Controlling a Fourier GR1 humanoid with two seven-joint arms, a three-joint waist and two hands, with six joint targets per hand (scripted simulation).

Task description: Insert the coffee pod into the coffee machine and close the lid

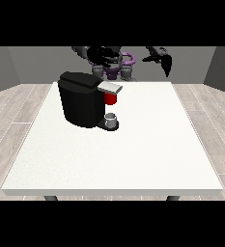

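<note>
Hand at the view's right [158,57] hovers above table [133,159], touching nothing.

No words, numbers, labels or signs to read anywhere. Coffee machine [82,99]: plain black, no brand name seen on it.
</note>
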